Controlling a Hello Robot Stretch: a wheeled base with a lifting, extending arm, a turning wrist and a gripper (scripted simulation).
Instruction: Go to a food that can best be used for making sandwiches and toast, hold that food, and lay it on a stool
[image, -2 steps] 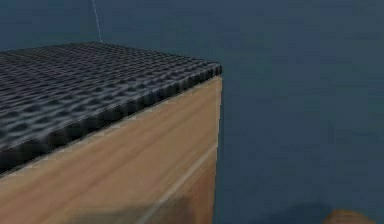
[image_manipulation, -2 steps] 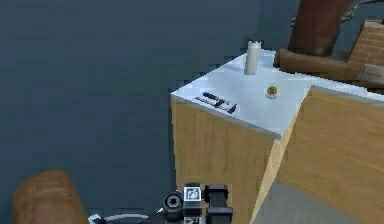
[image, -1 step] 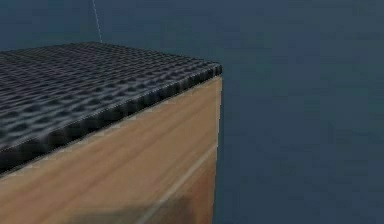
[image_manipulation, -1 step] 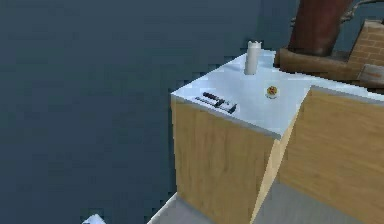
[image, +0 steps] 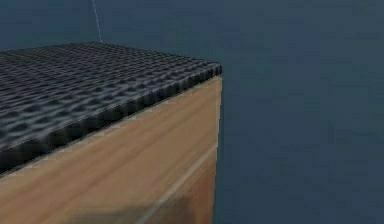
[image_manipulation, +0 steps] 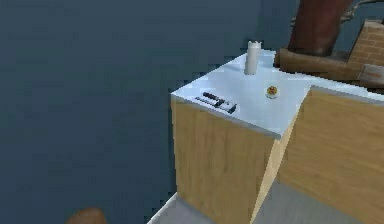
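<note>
— What's the biggest thing around you?

— A dark blue wall (image: 300, 100), ahead of me and out on the arm side alike. Ahead, in front of it, stands a wooden box (image: 130, 175) with a dark woven top (image: 80, 85). Its corner points toward the forward view's right.

— And to the side?

— A wooden counter (image_manipulation: 215, 150) with a pale, smooth top, on a grey floor (image_manipulation: 215, 212). The counter carries on at the arm side view's right.

— Anything on them?

— At the far end, top right, there's a big reddish-brown vessel (image_manipulation: 320, 20). Just below it lies a brown slab (image_manipulation: 318, 64), long and low like a loaf. It looks too big for sandwich food, though I can't swear to it. It sits beyond the counter, and I can't tell what it rests on.

— Smaller bits?

— A white cylinder (image_manipulation: 255, 57) stands upright at the counter's back edge. Near the front edge lies a flat dark thing (image_manipulation: 217, 101) with pale marks. Right of that is a little yellow round thing (image_manipulation: 271, 92). A brown rounded lump (image_manipulation: 85, 217) peeks in at the bottom edge, left.

— And your claw?

— I can't tell what state my claw is in.
</note>
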